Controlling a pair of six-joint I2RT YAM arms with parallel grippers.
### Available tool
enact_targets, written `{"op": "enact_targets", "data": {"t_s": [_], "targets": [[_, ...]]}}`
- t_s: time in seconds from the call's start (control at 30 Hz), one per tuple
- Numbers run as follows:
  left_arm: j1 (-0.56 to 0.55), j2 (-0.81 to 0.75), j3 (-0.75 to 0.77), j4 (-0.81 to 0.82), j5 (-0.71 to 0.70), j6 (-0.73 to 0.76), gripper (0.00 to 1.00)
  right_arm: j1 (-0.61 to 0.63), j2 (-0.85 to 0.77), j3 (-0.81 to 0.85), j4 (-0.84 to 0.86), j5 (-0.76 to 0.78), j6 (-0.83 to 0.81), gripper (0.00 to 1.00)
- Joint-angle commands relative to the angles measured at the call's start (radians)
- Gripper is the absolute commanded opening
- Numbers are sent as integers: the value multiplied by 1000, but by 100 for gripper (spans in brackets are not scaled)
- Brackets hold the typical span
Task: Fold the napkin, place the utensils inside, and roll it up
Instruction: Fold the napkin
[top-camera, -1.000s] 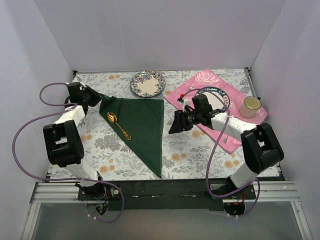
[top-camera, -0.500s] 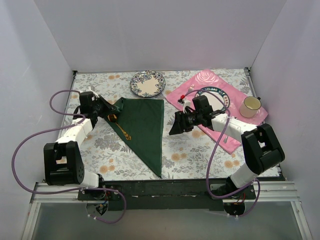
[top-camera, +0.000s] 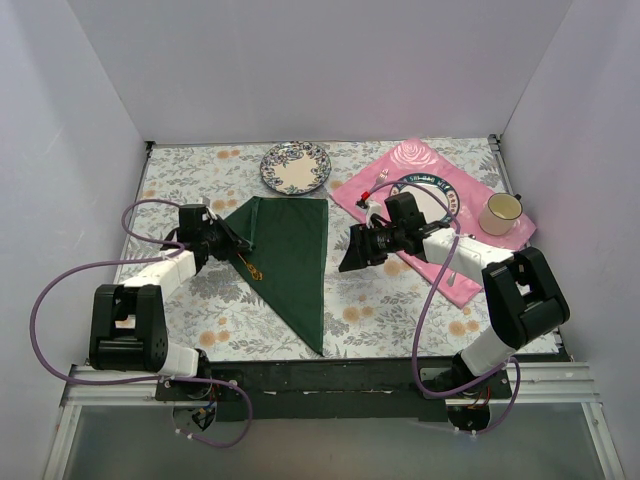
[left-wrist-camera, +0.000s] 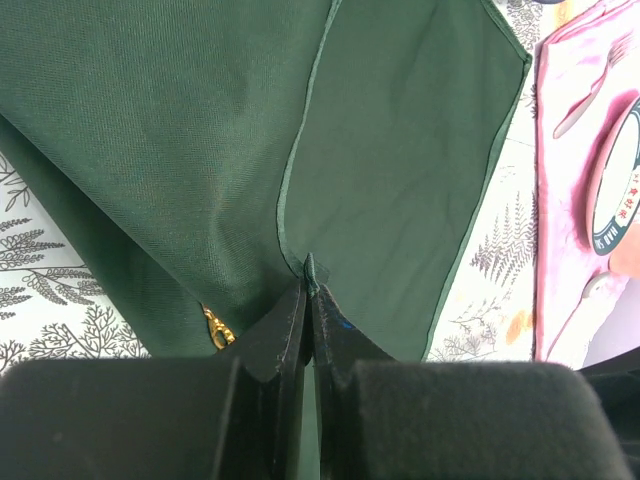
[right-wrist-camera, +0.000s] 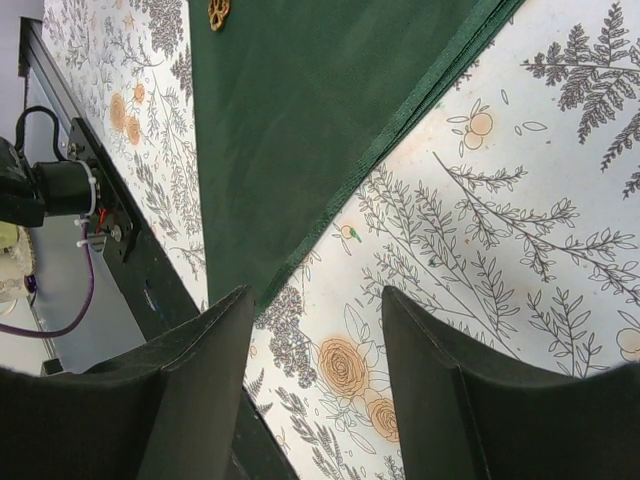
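Napkin (top-camera: 290, 250) lies folded with the spoon (left-wrist-camera: 215, 328) mostly under a flap pinched by the left gripper (left-wrist-camera: 308, 292), right gripper (right-wrist-camera: 315, 300) spread; rolling apparently remains.

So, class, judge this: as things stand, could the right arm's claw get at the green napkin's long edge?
Probably yes. The right claw hangs open beside the napkin, and only bare tablecloth lies between them; nothing blocks the way.

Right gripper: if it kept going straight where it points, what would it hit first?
Probably the flowered tablecloth, right beside the long edge of the green napkin. The open right gripper hovers there, though depth is hard to judge.
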Motion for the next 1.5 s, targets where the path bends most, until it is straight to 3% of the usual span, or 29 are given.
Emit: {"op": "enact_targets", "data": {"t_s": [0.0, 0.6, 0.77, 0.83, 0.97, 1.0, 1.2, 1.33, 1.47], "targets": [[-5, -30, -19, 7, -10, -5, 0, -3, -23, -7, 13, -15, 2, 62], [-5, -24, -57, -26, -55, -3, 3, -3, -26, -21, 19, -13, 3, 61], [-5, -4, -64, -32, -59, -9, 9, -1, -29, -24, 22, -13, 6, 61], [-5, -10, -61, -42, -59, -14, 14, -3, -27, -21, 21, -12, 6, 61], [-5, -67, -41, -71, -21, -17, 36, -3, -21, -21, 24, -15, 6, 61], [-5, -91, -30, -81, -7, -15, 45, -3, -21, -21, 27, -15, 8, 61], [-5, -148, 31, -151, 28, -9, 59, 0, -11, -20, 36, -22, 14, 61], [-5, -158, 51, -184, 19, -9, 58, 11, -4, -23, 41, -19, 16, 61], [-3, -119, 44, -188, 0, -17, 47, 28, -1, -21, 50, -19, 28, 61]]}}
